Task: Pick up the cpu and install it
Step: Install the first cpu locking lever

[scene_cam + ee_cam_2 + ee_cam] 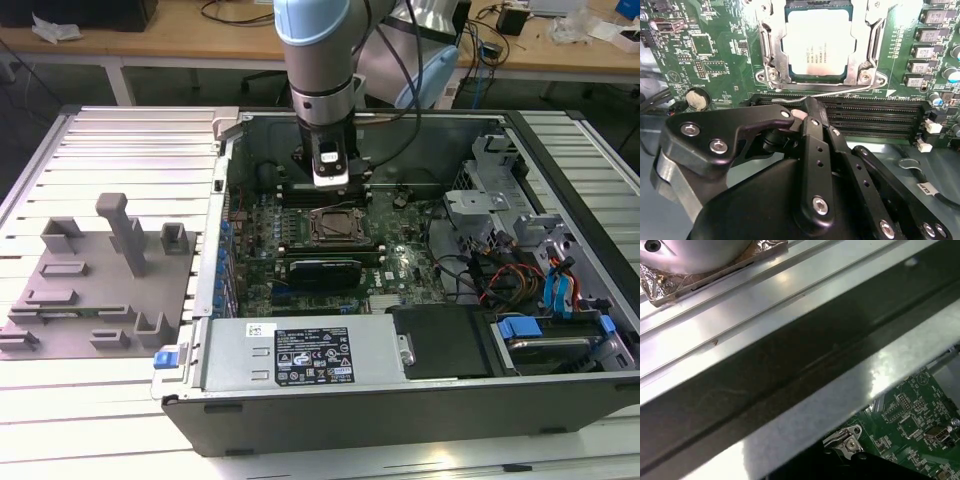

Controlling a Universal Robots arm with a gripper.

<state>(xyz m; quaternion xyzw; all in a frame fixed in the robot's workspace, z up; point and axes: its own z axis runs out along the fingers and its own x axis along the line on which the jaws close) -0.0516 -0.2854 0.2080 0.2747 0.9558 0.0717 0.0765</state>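
The second wrist view shows the cpu (pixel 816 44) seated (socket frame (pixel 771 50) around it).

A silvery metal case wall (pixel 790 405) crosses above the green motherboard (pixel 910 425).

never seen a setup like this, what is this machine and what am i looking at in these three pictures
This is a robot arm working inside an opened desktop computer case. The exterior view looks down on the whole scene: the silver and blue arm reaches into the case above the green motherboard, and a grey plastic tray with moulded holders lies at that view's left.

The other two pictures come from cameras riding on the arm. In the second wrist view, the black jointed metal hand hovers over the board, its fingers drawn together with nothing between them. Just beyond it, the small flat square cpu with a silvery-white top sits in its metal-framed socket. The first wrist view shows the case's metal edge and a corner of the motherboard.
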